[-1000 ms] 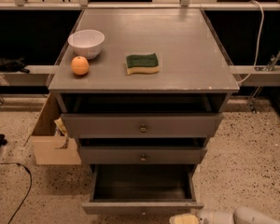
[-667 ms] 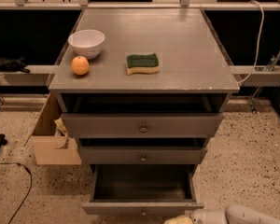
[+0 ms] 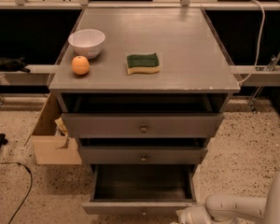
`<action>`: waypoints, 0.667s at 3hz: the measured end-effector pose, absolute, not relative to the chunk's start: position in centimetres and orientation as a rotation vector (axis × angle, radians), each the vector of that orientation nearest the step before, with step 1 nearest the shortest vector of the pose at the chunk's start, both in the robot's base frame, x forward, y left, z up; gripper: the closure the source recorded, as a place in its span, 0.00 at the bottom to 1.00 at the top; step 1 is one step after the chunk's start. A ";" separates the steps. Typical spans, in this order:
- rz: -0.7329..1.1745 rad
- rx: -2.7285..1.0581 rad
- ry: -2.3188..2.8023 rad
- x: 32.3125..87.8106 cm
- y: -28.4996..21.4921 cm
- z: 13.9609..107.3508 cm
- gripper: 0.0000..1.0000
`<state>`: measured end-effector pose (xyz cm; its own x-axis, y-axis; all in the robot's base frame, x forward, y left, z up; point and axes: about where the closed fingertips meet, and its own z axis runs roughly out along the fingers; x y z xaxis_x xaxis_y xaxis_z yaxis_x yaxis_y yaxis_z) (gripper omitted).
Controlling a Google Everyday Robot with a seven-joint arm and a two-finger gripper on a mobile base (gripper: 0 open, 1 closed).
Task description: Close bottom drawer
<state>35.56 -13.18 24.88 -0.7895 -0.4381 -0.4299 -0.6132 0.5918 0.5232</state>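
- Below the desk's front edge, the bottom drawer (image 3: pixel 130 207) stands pulled well out, its deep grey interior exposed. The middle drawer (image 3: pixel 168 155) and top drawer (image 3: pixel 177 125) sit further in.
- The gripper (image 3: pixel 185 215) is low, beneath the desk's front-right corner, just beside the right end of the bottom drawer's front panel. Whether it is released or clenched cannot be told, and contact with the panel is unconfirmed.
- Judgement: the step in hand is the push. Press flat on the panel, nearer its middle than its right end, so the drawer runs straight.
- Drive squarely toward the desk's back edge until the panel sits flush.
- The bowl (image 3: pixel 87 42) and orange (image 3: pixel 80 65) by the left edge and the sponge (image 3: pixel 143 62) toward the front edge are not involved.
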 end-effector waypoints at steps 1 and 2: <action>0.912 -0.871 2.578 36.2 -13.4 24.0 0.00; 0.920 -0.866 2.577 36.2 -13.4 24.1 0.00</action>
<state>36.16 -13.38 24.09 -0.7846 -0.4460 -0.4307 -0.6179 0.6195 0.4841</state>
